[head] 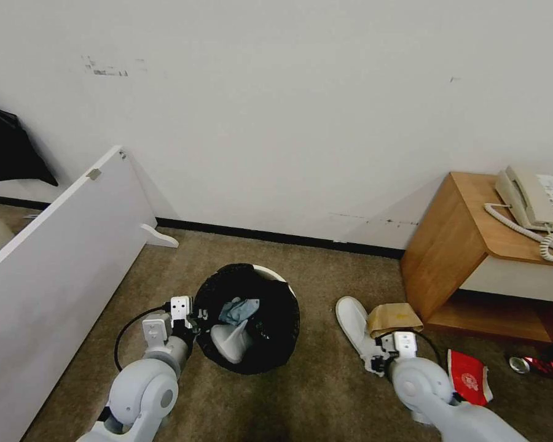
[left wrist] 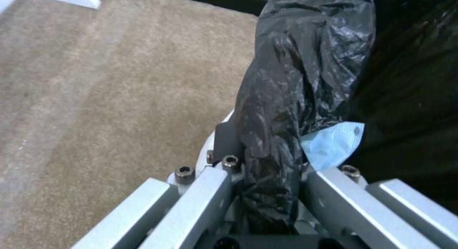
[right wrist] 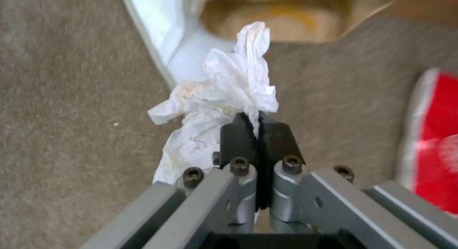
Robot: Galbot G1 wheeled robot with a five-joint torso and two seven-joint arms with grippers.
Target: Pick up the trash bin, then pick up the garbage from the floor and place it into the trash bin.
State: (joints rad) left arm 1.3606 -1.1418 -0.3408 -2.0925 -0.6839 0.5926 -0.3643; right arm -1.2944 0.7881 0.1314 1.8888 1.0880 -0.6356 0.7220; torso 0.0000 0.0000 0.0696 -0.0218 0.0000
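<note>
Bin in my left, tissue in my right.
My left gripper (left wrist: pixel 267 170) clamps the trash bin (head: pixel 252 319) rim; my right gripper (right wrist: pixel 257 127) pinches a white tissue (right wrist: pixel 224 88) beside the slipper (head: pixel 353 322).

head camera high, wrist cameras close, downward

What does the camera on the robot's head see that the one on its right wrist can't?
Head view alone: the round white trash bin lined with a black bag, held at its rim by the left gripper, and the beige telephone on the wooden side table.

Both: the crumpled white tissue pinched in the right gripper, brown paper bag, white slipper, flattened red cup.
</note>
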